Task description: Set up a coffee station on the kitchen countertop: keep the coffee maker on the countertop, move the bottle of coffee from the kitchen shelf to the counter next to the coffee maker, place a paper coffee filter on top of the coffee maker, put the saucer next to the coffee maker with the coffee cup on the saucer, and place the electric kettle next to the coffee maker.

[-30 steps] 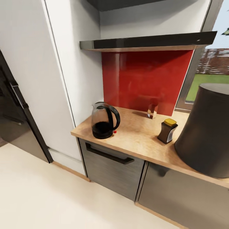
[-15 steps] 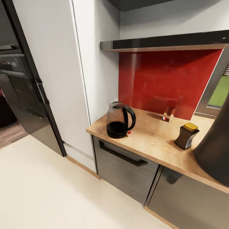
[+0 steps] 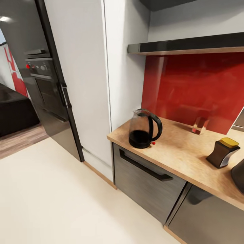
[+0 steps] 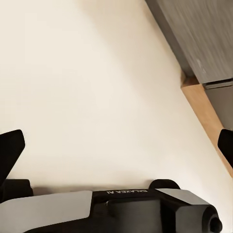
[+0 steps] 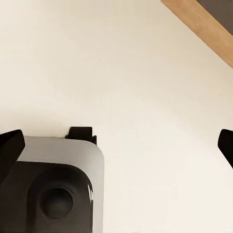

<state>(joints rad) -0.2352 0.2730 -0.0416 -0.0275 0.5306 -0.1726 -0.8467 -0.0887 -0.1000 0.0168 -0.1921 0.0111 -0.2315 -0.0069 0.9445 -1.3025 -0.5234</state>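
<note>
The electric kettle [image 3: 145, 129], smoky glass with a black loop handle and red switch, stands near the left end of the kitchen countertop [image 3: 183, 152]. Further right sits the bottle of coffee [image 3: 223, 152], a dark jar with a yellow lid. A dark rounded shape at the frame's right edge looks like part of the coffee maker [image 3: 239, 176]. My left gripper [image 4: 118, 143] is open over the cream floor beside the cabinet base. My right gripper [image 5: 118, 145] is open too, with only floor between its fingers. Saucer and coffee cup are out of view.
A small clear glass [image 3: 200, 125] stands against the red backsplash [image 3: 196, 91] under a dark shelf [image 3: 186, 46]. A tall white cabinet [image 3: 84, 78] and a black oven column [image 3: 47, 84] stand left of the counter. Cream floor [image 3: 57, 196] spreads in front.
The head view has swung to the left, so the counter and its things sit further right in the picture and the oven column has come in. Nothing on the counter has moved.
</note>
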